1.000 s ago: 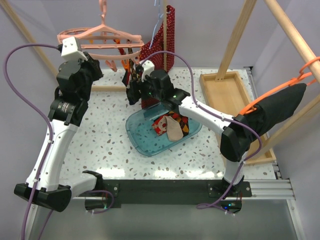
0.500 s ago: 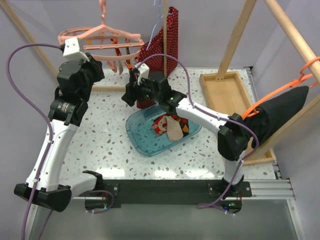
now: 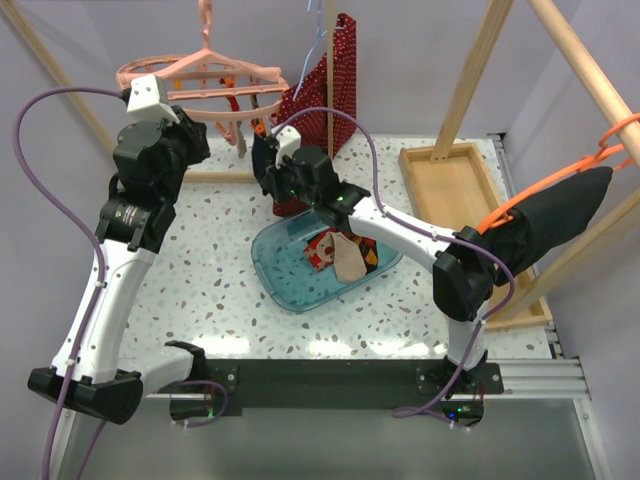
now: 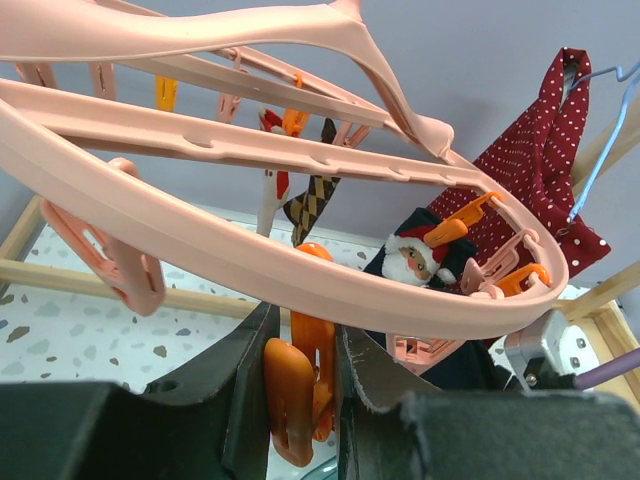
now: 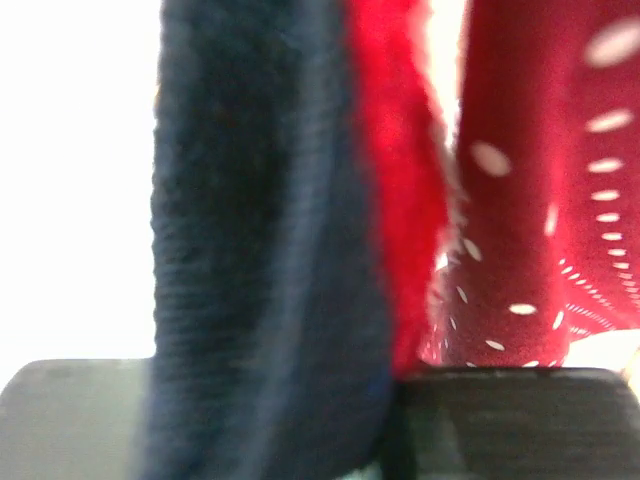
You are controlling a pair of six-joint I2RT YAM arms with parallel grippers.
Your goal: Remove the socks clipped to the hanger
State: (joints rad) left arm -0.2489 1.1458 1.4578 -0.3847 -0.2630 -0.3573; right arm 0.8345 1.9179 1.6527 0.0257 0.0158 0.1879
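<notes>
Navy sock (image 5: pixel 260 250) is hanging vertically, right gripper (image 5: pixel 275 420) pinching it. One argyle sock (image 4: pixel 313 200) is dangling off one hanger (image 4: pixel 250 240); left gripper (image 4: pixel 303 335) squeezing one clip (image 4: pixel 295 400).

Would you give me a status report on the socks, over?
Left end effector shut on orange clip. Right end effector shut on navy sock, not yet off hanger. Red dotted garment close behind it.

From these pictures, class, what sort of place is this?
Probably a robot lab's mock laundry station: robot arms bolted at a speckled table, a pink clip hanger overhead, socks in a blue tray.
</notes>
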